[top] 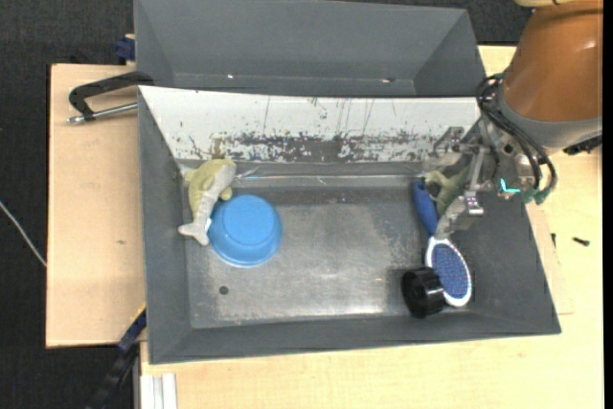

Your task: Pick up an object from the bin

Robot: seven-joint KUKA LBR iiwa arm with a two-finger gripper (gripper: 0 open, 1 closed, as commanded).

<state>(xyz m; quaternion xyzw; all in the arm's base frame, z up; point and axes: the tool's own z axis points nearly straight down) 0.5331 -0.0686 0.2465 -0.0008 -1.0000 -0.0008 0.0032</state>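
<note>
Five loose things lie in the grey metal bin (165, 244). The arm, with its orange cover (560, 53), comes in over the right rim and bends down, so that its wrist and looped cables hang above the bin's right back corner. The gripper (458, 211) points down and a little leftward, low over the floor near the back wall. Whether the claw is open or closed cannot be told, but a greenish toy can be seen at its fingers.

Just beside its tip is the blue plastic hairbrush with a white-rimmed oval head (448, 271). The handle slants up toward the gripper and the head lies nearer the front wall. A short black cylinder (421, 292) touches the head's left edge. Well apart, on the left side of the bin, a round blue plastic bowl (245, 230) sits upside down against a pale yellow-green fish-shaped toy (209, 192).
</note>
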